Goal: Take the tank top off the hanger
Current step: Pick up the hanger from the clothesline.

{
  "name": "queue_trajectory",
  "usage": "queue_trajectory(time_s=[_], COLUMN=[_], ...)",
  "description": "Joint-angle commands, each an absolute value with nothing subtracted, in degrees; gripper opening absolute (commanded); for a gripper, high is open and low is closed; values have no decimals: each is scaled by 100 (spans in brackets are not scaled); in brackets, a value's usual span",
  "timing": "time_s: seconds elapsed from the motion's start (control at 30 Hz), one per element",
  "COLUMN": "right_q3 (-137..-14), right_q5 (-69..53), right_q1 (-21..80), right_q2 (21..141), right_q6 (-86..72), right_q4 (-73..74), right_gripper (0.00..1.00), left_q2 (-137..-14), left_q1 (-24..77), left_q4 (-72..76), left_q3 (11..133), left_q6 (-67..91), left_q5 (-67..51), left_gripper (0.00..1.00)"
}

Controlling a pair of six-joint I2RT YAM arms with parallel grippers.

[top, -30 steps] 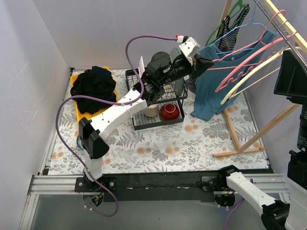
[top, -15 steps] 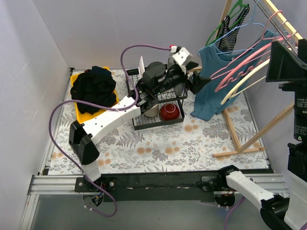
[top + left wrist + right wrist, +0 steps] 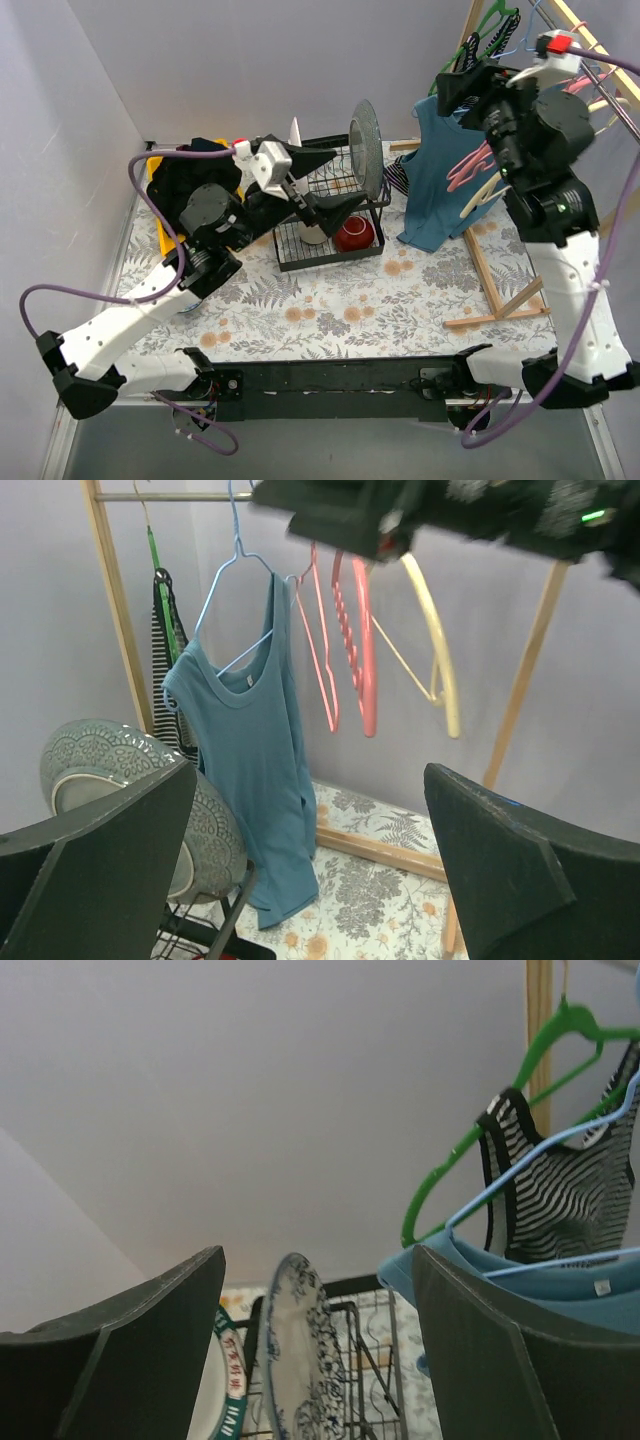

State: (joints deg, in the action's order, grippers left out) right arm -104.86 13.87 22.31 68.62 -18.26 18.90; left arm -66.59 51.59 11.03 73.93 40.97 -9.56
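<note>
Our left gripper (image 3: 322, 186) hangs wide open above the dish rack (image 3: 330, 258), well apart from the tank top (image 3: 437, 185). The top hangs on its blue hanger (image 3: 219, 588). Our right gripper (image 3: 463, 90), fingers spread wide, hovers near its collar.

Teal tank top (image 3: 255, 750) on blue hanger (image 3: 237, 542)

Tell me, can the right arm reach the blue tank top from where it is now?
Probably yes. The right gripper is open and up by the rack, close to the blue tank top at its shoulder, with nothing visible between them.
</note>
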Motion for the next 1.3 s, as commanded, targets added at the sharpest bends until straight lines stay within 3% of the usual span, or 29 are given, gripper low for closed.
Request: queue_trajectory(time_s=[0.0,0.2,0.43,0.7,1.03,1.17,1.27], right_q3=[-10731,-10810,-10688,-10459,-10802,-11038,-11285], right_q5=[1994,2724,3287,3849,4078,3929,4078], right_q1=[2250,2250,2259,2259,2241,2224,2198], right_q2=[7214,7716,8094,8235,8622,8771,8929], right_q6=[-1890,-1907,-2372,-2724,-2724,-2777,-2839], right_q4=[1995,1951,1679,1257,1635,1757,1986], right_gripper=[81,70,67,43,45,36,38], left_q2=[-6154,-5653,-5107,-4852,-4913,-4948,-4861], left_q1=[5186,5185,5186,5186,5177,5185,5177], left_q4=[906,334,299,185,97,-123,-35], left_q3=[7058,6751,6214,6161,6143,6258,6004], left_q6=[4105,4131,4227,4315,4254,4245,4245], left_q5=[-984,-967,-668,-536,-97,-70,272], left_gripper=[98,98,98,98,98,98,98])
